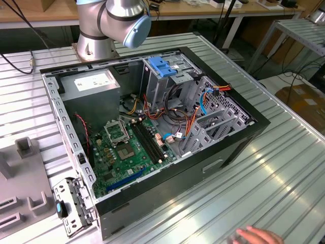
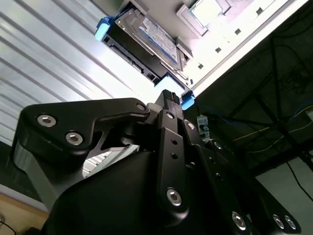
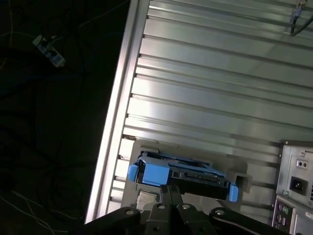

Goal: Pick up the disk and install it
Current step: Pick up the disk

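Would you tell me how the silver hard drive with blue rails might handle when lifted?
The silver metal hard drive with blue plastic rails looks rigid and probably heavy for its size. Flat and boxy, it should not roll.

I am counting one disk (image 2: 152,38), one computer case (image 1: 238,137), one power supply (image 1: 94,84), one motherboard (image 1: 119,152) and one hand (image 1: 258,236).

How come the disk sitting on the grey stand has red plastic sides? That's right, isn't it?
Not quite. The disk does sit on the grey stand, but its plastic sides are blue, not red. Both wrist views show the blue sides, with the tool close to the disk.
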{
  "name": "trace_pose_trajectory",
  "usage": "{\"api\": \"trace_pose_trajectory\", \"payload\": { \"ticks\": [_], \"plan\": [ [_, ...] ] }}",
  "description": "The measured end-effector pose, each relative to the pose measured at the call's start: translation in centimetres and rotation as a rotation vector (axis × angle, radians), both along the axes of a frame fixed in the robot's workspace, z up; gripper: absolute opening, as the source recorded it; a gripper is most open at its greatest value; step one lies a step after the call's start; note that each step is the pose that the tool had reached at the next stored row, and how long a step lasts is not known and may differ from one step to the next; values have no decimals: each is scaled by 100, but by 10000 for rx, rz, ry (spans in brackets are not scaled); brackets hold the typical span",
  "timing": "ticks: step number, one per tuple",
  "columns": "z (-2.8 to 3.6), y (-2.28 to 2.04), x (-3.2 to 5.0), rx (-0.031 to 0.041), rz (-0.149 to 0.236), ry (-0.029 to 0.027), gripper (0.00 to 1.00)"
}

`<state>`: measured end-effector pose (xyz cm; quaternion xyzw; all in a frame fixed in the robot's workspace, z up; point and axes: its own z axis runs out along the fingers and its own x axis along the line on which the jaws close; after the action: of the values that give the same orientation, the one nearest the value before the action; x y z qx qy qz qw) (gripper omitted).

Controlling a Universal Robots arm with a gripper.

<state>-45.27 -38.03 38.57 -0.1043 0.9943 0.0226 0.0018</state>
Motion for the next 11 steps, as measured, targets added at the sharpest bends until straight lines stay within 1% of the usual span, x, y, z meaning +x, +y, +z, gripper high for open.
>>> {"api": "trace_pose_trajectory", "payload": {
  "ticks": [2,3,5,6,8,9,11],
  "plan": [
    [1,0,0,-1,378,1,11],
    [0,0,0,0,661,0,11],
    [0,0,0,-1,965,1,11],
    [0,0,0,0,1304,0,11],
    [-1,0,0,0,1674,0,11],
    [-1,0,0,0,1945,1,11],
    [-2,0,0,0,2279,0,11]
  ]
}}
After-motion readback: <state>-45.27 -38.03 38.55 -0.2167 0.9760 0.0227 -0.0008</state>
